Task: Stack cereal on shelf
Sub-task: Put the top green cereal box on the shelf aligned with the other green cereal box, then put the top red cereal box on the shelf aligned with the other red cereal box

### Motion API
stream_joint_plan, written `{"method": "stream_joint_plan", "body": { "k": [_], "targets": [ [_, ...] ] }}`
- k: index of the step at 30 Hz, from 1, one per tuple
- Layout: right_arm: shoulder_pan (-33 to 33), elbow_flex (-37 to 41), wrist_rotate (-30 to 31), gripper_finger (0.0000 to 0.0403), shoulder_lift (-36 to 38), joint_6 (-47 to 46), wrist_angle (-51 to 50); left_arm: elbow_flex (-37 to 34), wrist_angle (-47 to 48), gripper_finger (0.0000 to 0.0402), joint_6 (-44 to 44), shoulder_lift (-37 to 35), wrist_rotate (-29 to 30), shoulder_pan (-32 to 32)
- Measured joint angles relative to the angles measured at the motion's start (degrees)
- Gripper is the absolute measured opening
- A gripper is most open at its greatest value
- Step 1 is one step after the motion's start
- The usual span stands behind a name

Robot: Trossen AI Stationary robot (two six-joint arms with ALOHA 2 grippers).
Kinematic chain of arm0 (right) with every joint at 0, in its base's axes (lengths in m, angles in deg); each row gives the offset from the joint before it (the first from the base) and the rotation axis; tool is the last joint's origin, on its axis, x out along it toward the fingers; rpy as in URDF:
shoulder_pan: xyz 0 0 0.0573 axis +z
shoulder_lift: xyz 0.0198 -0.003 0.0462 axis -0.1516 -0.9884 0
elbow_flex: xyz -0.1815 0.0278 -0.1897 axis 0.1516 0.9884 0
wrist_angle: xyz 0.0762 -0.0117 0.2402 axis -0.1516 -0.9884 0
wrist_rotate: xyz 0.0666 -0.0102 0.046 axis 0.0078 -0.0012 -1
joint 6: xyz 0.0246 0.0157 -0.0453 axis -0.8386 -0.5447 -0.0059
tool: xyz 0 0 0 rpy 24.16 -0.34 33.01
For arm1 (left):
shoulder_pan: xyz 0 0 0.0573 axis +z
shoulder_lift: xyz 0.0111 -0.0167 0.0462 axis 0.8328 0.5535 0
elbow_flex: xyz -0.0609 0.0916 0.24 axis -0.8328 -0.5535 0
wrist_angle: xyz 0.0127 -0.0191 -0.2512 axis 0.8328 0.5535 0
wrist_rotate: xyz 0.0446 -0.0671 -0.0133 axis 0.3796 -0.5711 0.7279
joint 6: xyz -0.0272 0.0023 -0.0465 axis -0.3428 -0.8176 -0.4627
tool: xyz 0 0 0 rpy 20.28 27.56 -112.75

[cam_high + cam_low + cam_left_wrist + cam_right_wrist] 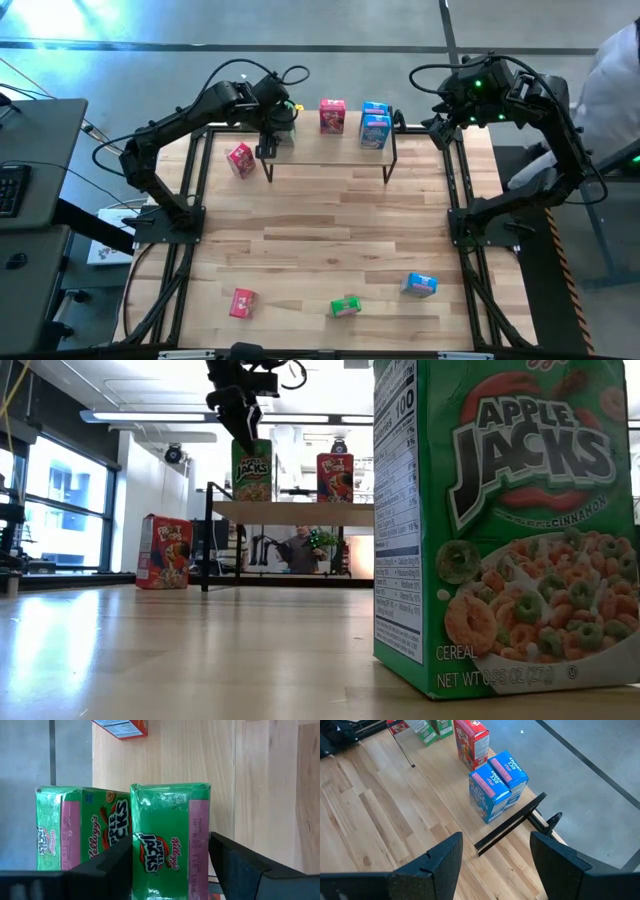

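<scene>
**Green box on the shelf, left end effector open around it**

Nearest the bench's front edge we see three small printed cardboard boxes: a red-pink box, a green box and a blue box. Farther back, another red-pink box lies beside the low wooden-topped, black-legged shelf. On the shelf stand two green Apple Jacks boxes, a red-pink one and two blue ones. The left end effector straddles one green box, fingers apart. The right end effector hovers open near the shelf's right end.
</scene>
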Motion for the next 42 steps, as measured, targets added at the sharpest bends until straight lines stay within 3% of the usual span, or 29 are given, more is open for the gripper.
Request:
{"method": "stream_joint_plan", "body": {
  "k": [23,29,35,42],
  "targets": [
    [0.0,0.0,0.0,0.0225,0.0,0.0,0.0,8.5,2.3,0.0248,-5.4,0.0,7.8,0.0],
    [0.0,0.0,0.0,0.0225,0.0,0.0,0.0,12.6,9.6,0.0248,-15.6,-1.1,12.7,-0.1],
    [0.0,0.0,0.0,0.0225,0.0,0.0,0.0,12.9,20.8,0.0248,-31.9,-2.9,14.8,-0.1],
    [0.0,0.0,0.0,0.0225,0.0,0.0,0.0,7.3,20.8,0.0248,-40.1,-6.9,14.8,-0.1]
  ]
}}
